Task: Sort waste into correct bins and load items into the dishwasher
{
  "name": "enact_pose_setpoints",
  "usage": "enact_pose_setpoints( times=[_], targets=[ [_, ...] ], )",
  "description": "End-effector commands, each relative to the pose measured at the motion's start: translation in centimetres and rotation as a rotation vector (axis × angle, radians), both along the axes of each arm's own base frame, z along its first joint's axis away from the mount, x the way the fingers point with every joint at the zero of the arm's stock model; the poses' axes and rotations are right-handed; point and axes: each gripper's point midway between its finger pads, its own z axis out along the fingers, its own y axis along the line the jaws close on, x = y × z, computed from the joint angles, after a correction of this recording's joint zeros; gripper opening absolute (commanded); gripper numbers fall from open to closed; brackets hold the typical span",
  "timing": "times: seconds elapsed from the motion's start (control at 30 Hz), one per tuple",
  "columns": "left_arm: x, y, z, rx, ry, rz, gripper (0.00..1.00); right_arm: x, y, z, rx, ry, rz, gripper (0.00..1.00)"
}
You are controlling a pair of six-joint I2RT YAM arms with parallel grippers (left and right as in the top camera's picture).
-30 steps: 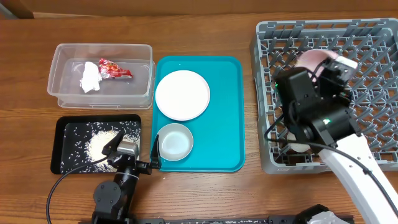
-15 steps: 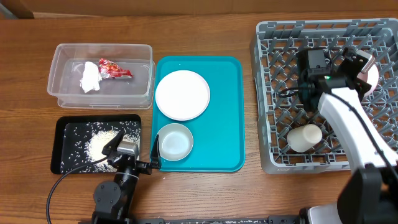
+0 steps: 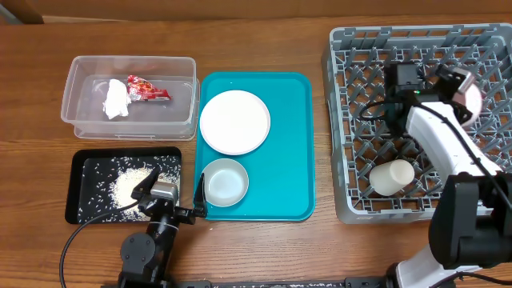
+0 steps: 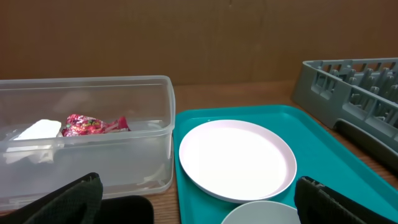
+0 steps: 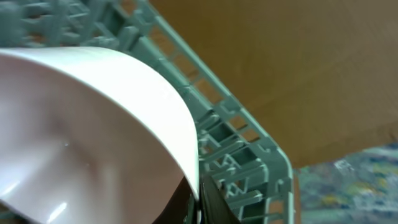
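Observation:
My right gripper (image 3: 458,83) is over the far right of the grey dishwasher rack (image 3: 352,48), shut on the rim of a pink bowl (image 3: 475,101) held on edge. In the right wrist view the fingers (image 5: 198,200) pinch that pink bowl's rim (image 5: 93,124), with the rack wall (image 5: 249,149) behind. My left gripper (image 3: 172,200) rests open and empty at the table's front, beside the teal tray (image 3: 288,160). The tray holds a white plate (image 3: 234,122) and a pale bowl (image 3: 225,182). Its open jaws (image 4: 199,214) frame the plate (image 4: 236,158) and the bowl (image 4: 261,214).
A clear bin (image 3: 80,72) at the back left holds a red wrapper (image 3: 149,90) and a white tissue (image 3: 117,101). A black tray (image 3: 88,172) with spilled rice lies in front of it. A cream cup (image 3: 392,177) lies on its side in the rack.
My right arm has swung from the rack's left-centre to its far right side with the pink bowl in its grip. The left arm has not moved.

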Motion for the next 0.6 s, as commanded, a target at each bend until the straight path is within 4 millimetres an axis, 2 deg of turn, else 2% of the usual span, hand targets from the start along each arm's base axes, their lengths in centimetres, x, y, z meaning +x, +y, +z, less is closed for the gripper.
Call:
enact_pose_setpoints(
  times=[0.0, 0.13, 0.23, 0.33, 0.57],
  targets=[
    [0.0, 0.0, 0.0, 0.014, -0.005, -0.006, 1.0, 0.9, 2.1, -1.2, 0.049, 0.049, 0.072, 0.04],
    [0.0, 0.0, 0.0, 0.014, -0.005, -0.006, 1.0, 0.9, 2.6, -1.2, 0.047, 0.067, 0.086, 0.09],
    [0.0, 0.0, 0.0, 0.014, -0.005, -0.006, 1.0, 0.6, 2.9, -1.3, 0.045, 0.094, 0.095, 0.25],
    [0.0, 0.0, 0.0, 0.014, -0.005, -0.006, 1.0, 0.7, 3.9, -1.0, 0.043, 0.098, 0.124, 0.31],
    [0.0, 0.0, 0.0, 0.014, -0.005, -0.006, 1.0, 1.3, 8.2, 1.0, 0.045, 0.047, 0.247, 0.34]
  ],
)
